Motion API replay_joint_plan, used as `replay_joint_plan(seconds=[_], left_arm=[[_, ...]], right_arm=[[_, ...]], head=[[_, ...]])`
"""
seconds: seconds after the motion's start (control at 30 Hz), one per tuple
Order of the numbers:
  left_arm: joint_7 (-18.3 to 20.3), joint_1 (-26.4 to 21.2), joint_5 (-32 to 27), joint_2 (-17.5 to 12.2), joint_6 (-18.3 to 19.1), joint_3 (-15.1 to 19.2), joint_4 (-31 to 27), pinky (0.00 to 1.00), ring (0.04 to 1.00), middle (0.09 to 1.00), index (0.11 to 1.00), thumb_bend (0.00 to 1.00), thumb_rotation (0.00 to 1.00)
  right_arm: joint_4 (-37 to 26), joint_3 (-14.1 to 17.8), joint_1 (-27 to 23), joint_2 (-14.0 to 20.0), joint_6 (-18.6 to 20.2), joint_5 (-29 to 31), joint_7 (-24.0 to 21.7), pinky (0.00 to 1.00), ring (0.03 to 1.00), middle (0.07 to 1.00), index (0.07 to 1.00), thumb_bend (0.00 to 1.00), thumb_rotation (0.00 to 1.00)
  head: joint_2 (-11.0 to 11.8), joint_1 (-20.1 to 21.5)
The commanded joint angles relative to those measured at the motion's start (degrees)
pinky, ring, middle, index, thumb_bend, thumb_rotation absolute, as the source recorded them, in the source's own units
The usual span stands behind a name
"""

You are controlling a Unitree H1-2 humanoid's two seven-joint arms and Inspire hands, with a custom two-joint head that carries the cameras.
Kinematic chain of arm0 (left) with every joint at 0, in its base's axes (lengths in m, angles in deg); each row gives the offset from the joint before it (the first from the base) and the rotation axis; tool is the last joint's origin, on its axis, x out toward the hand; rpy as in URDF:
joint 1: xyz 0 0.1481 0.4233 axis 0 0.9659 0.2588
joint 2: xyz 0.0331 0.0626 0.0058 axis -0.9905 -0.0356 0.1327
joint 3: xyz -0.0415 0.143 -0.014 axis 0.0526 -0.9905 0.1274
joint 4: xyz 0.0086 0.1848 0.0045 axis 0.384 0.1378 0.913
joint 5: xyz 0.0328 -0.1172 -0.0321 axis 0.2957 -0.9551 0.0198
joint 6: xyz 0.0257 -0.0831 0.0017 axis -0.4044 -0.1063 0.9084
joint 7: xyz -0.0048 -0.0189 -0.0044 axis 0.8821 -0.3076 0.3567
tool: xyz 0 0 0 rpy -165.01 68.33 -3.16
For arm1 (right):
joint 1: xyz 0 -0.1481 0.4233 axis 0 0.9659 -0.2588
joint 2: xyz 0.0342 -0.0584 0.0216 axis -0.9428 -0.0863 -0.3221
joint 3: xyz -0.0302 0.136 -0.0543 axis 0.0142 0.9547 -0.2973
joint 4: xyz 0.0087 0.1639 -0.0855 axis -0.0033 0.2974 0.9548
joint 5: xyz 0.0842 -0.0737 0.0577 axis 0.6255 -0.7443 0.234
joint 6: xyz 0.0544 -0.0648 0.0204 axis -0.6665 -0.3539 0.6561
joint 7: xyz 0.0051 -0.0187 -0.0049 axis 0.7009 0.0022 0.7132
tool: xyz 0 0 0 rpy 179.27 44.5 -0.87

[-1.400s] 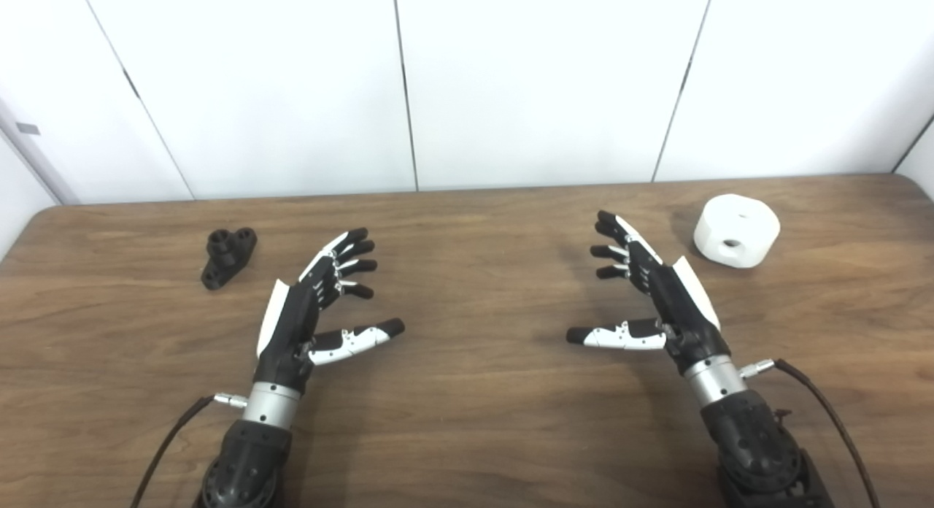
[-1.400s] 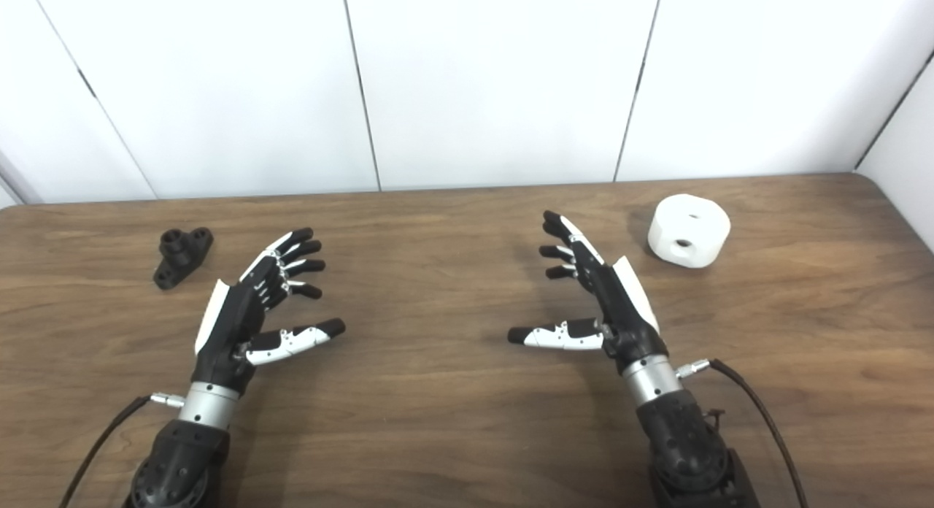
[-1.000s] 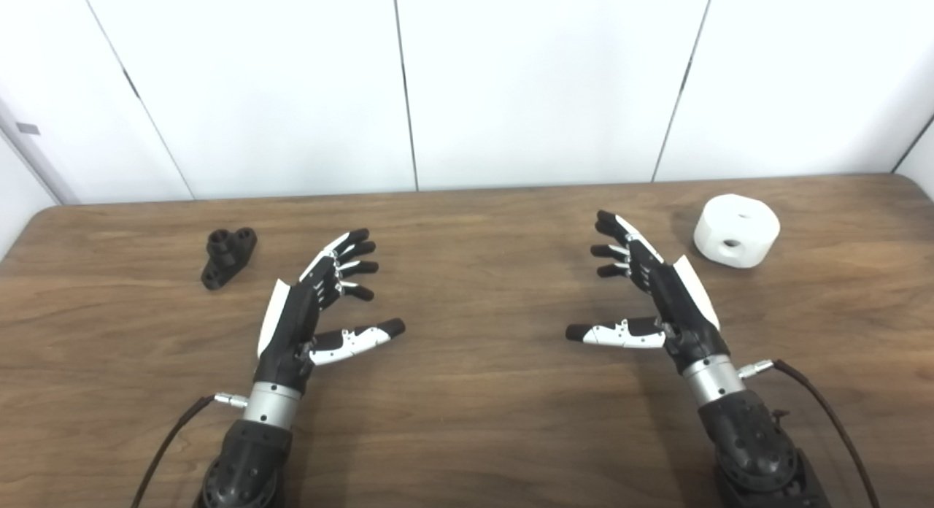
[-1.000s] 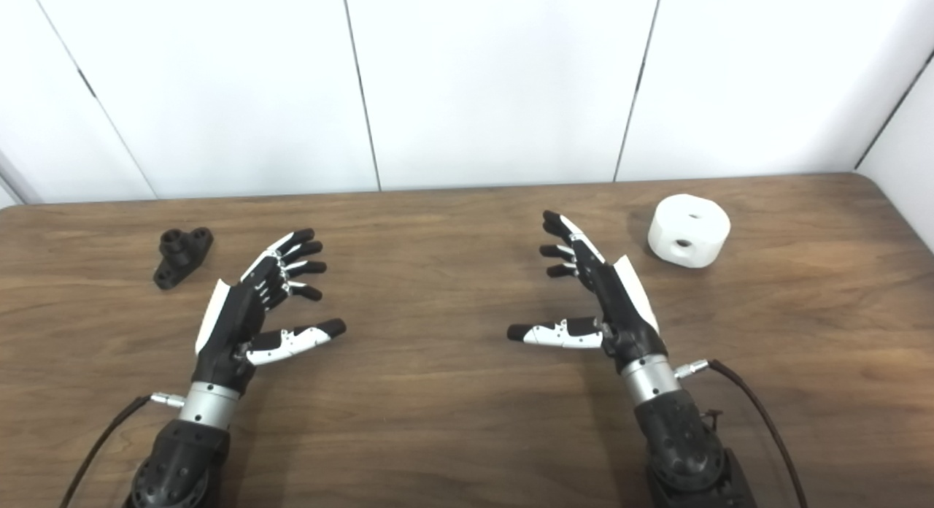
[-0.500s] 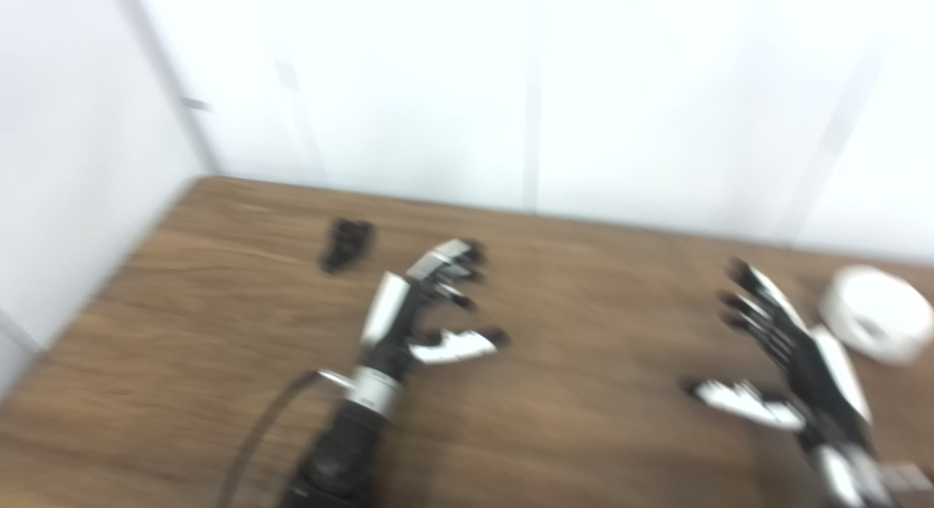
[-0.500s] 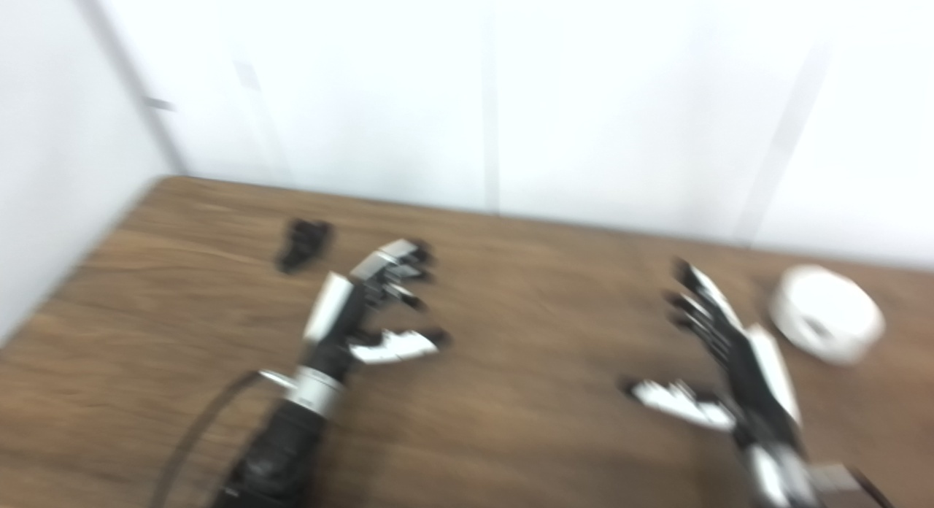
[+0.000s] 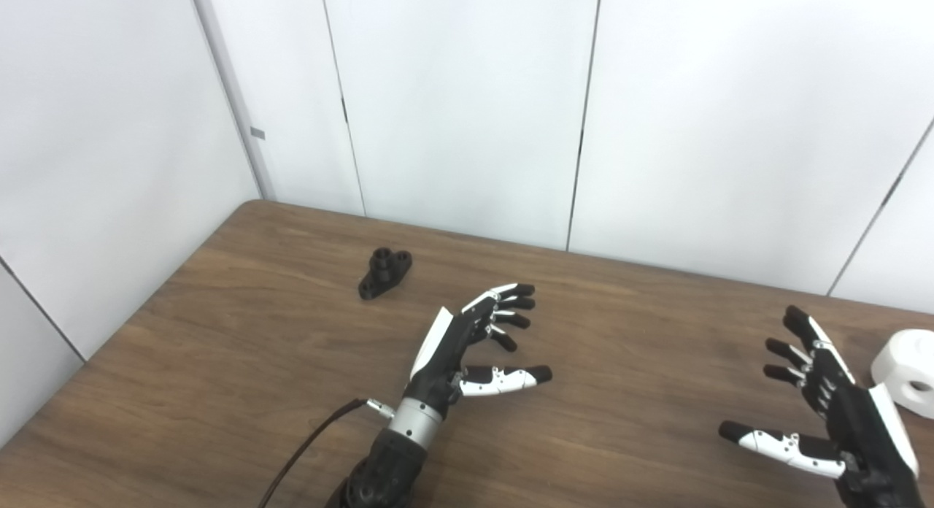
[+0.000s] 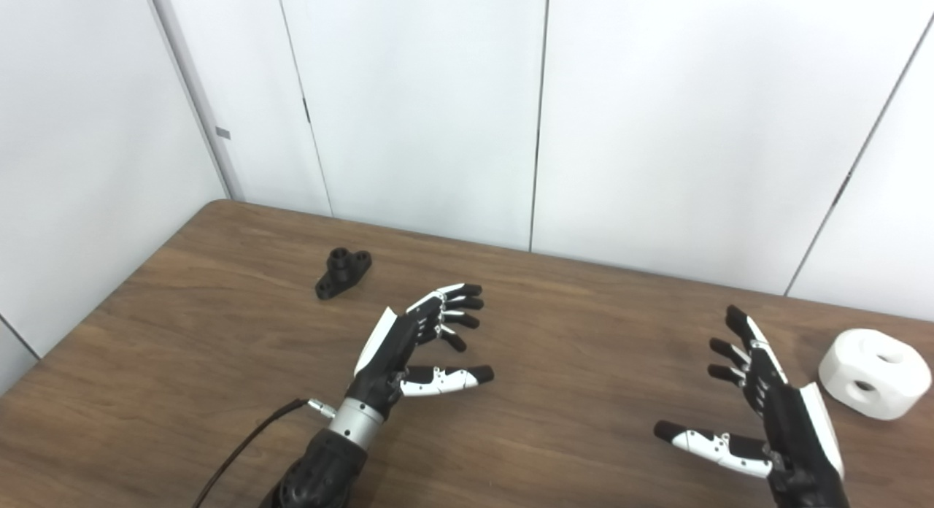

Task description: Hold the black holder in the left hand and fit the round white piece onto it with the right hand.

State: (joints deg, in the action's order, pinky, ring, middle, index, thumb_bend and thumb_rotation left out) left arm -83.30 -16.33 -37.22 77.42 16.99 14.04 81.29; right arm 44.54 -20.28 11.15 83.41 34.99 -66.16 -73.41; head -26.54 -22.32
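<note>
The black holder [image 7: 384, 273] lies on the wooden table [image 7: 241, 347] toward the far left, a small bracket with round holes. My left hand [image 7: 467, 347] hovers to its right and nearer to me, open, fingers spread, holding nothing. The round white piece [image 8: 875, 373], a short drum with holes in its top and side, rests at the table's right side. My right hand [image 8: 773, 413] is just left of it and nearer, open and empty, thumb stretched out to the left.
White wall panels [image 7: 467, 106] close off the table's far edge and a side wall [image 7: 95, 143] runs along its left edge. A black cable [image 7: 306, 442] trails from my left wrist toward the front.
The camera has swung left and the whole picture has shifted right, so the right hand and white piece now sit near the right border. Both hands stay open; neither object has moved.
</note>
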Motion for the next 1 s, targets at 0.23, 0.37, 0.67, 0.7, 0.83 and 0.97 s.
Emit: replay_joint_plan(seconds=[0.23,0.37,0.67,0.7,0.83,0.97], left_arm=[[0.24,-0.83,2.57,-4.44,1.53,1.2,-5.43,0.5,0.572,0.627,0.657,0.73,0.02],[3.65,-2.2,3.28,-9.18,6.99,1.41,-9.61,0.5,0.572,0.632,0.658,0.74,0.02],[-1.89,-4.66,9.02,-11.3,14.28,6.47,-13.77,0.45,0.653,0.787,0.76,0.83,0.11],[-3.0,-4.86,10.8,-11.24,15.32,7.03,-14.22,0.46,0.667,0.795,0.769,0.84,0.13],[-8.13,-6.19,15.34,-11.98,15.5,9.62,-13.39,0.51,0.707,0.798,0.773,0.81,0.16],[-12.75,-7.41,18.62,-13.33,15.0,11.81,-11.37,0.56,0.711,0.777,0.754,0.8,0.1]], right_arm=[[-2.88,0.74,-1.26,1.06,0.44,1.86,-1.22,0.78,0.887,0.962,0.955,0.65,0.0],[-2.71,1.02,-1.52,1.18,0.15,2.22,-1.4,0.77,0.867,0.953,0.948,0.65,0.0],[-3.06,1.78,-1.81,1.19,0.47,-0.07,-0.03,0.7,0.8,0.919,0.915,0.72,0.0],[-3.03,1.92,-1.83,1.22,0.42,-0.11,-0.08,0.7,0.799,0.918,0.914,0.72,0.0],[-3.14,2.21,-1.84,1.2,0.53,-0.09,-0.33,0.71,0.799,0.91,0.907,0.72,0.0],[-3.34,2.26,-1.8,1.28,0.71,-0.22,-0.47,0.72,0.802,0.911,0.909,0.71,0.0]], head=[[-0.27,-0.62],[-0.28,-0.74],[0.3,-1.44],[0.12,-1.58],[0.08,-1.8],[0.18,-1.84]])
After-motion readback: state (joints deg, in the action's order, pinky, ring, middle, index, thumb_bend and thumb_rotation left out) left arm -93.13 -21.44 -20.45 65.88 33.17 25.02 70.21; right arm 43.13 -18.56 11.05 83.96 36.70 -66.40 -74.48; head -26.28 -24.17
